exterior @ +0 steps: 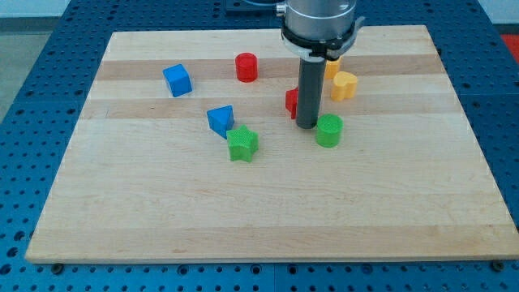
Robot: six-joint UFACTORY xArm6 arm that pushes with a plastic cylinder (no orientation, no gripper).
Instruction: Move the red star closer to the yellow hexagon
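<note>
- My tip [306, 126] rests on the wooden counter [268, 219], touching the red star [291, 102], mostly hidden behind the rod; there is no claw
- Yellow hexagon [332, 68] sits beyond, partly hidden; yellow heart [345, 85] beside it; green cylinder [328, 130] just right of my tip

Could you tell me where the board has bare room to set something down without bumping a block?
Free: the whole band between the green star and the wooden board's bottom edge, plus the left margin beside the blue cube. Crowded: around my tip, between the red star, green cylinder and yellow blocks.
</note>
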